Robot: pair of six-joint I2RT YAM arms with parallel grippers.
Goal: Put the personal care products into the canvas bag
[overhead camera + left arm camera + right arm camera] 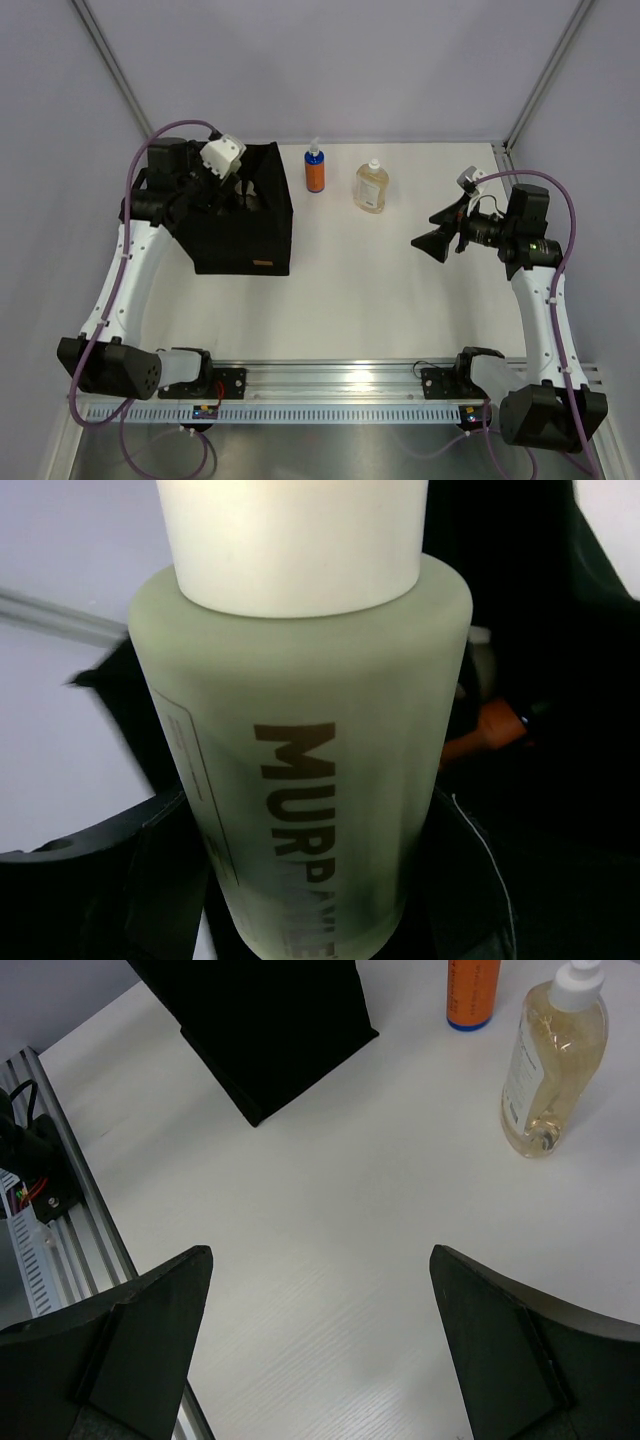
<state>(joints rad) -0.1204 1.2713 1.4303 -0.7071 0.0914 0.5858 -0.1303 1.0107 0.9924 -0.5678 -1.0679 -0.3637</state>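
**Green bottle poised at the tote's mouth**

The left claw (305, 880) is clamped on a pale green frosted bottle with a cream cap (310, 730), holding it at the open mouth of the black fabric canvas bag (250, 230) in the upper left of the overhead view. Whether the bottle has dipped below the rim cannot be told. This appears to be the drop-off step. The next move calls for parting the fingers, then rising straight up, because the bag's walls and handles crowd close.

An orange bottle with a white spray top (315, 172) and a clear amber bottle (371, 187) stand upright on the white counter (380, 290) at upper centre, near each other and close to the back wall. The right claw (318, 1255) hangs wide open and empty at the right, with bare counter between it and the bottles.
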